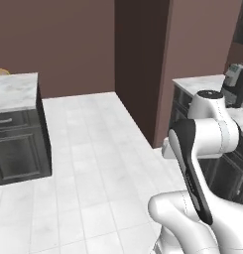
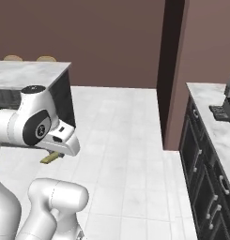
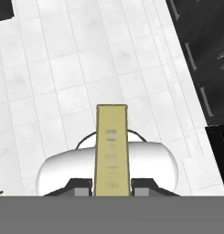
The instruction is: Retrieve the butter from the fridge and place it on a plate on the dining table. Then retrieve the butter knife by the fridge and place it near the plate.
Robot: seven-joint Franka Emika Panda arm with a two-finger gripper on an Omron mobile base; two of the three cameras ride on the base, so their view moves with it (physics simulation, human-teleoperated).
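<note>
Butter (image 3: 112, 151) sits clamped in my tool (image 3: 112, 191), the jaws drawn in close on either side of the near end of the pale yellow stick, which runs straight out ahead of them. In the right base view I can see the same stick (image 2: 49, 159) poking out just beneath the tool (image 2: 54, 155), tilted a little downward.

Beyond the tip of the stick, and well below it, lies white tiled floor (image 3: 63, 68); off to one side of the tool runs a row of dark cabinets (image 3: 200, 55).

I judge the step in hand to be the carry: the stick is out of storage and riding with me, and it is not yet set down. I cannot see the plate from here. Far ahead and to the tool's left a marble-topped surface (image 2: 27, 75) on a dark base stands, with the rounded tops of two stools (image 2: 29, 58) peeping over its far edge, so I take that for the dining table. The next move calls for driving the base that way and keeping the grip firm until the plate comes into sight.

The arm is folded in tight over the base, elbow (image 1: 212, 136) high, the hand tucked low and pointing down toward the floor.
</note>
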